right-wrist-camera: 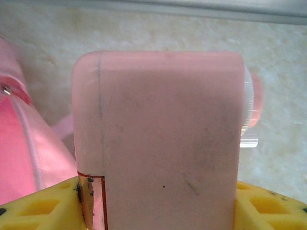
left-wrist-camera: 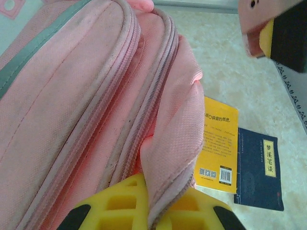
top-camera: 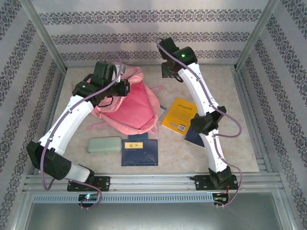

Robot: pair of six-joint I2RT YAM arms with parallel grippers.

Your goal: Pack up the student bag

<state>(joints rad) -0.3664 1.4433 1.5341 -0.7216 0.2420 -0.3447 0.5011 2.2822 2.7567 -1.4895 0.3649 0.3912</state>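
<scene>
One student bag is counted; it is found on the bench, left of centre and towards the far side. Three books are counted. One yellow book is laid just right of the bag. The right dark blue book is set at the yellow book's near right corner and is partly covered by the right arm. The near dark blue book is placed on the near side of the bag. One pale green case is seen just left of that near book. One pink box is counted as well.

The left claw is placed on the far part of the bag. In the left wrist view this claw is shown closed, with a fold of the bag's zipped edge pinched between its yellow fingers. The right claw is held beyond the bag's far right corner. In the right wrist view the box is gripped on both sides between its fingers.

A clear knob on the box's right side is made out in the right wrist view, with a strip of the bag at the left. In the left wrist view the printed covers of the yellow book and the right dark blue book are shown uncovered, the bag's flap overlapping the yellow book's left edge, and the box is caught in the top right corner.
</scene>
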